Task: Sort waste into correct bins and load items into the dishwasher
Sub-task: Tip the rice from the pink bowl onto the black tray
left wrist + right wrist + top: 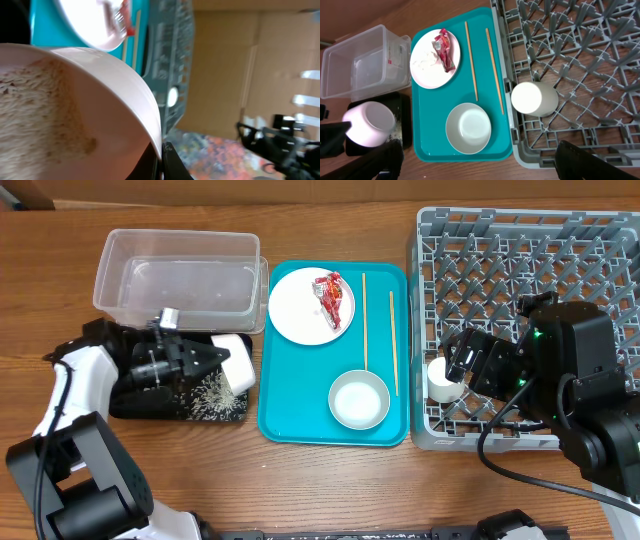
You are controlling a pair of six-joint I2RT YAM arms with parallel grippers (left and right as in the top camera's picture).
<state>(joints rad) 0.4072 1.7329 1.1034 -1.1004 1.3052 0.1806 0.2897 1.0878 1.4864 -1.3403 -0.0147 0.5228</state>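
My left gripper (205, 360) is shut on the rim of the smaller white dish (236, 362) and holds it tipped on its side over the black tray (135, 405). Loose rice grains (205, 393) lie on that tray, and more cling inside the dish (30, 95); my fingers pinch its rim (161, 162). My right gripper (480, 167) is open and empty above the dish rack's (530, 270) front left corner. The small white cup (535, 98) lies in the rack. The large plate (300, 310) with the red wrapper (332, 298), two chopsticks (365, 320) and the pale bowl (359, 400) sit on the teal tray (285, 425). The napkin lies crumpled beside the wrapper.
The clear tub (180, 275) stands behind the black tray at the far left. The teal tray lies between the bins and the rack. My right arm's body (580, 380) hangs over the rack's front right part.
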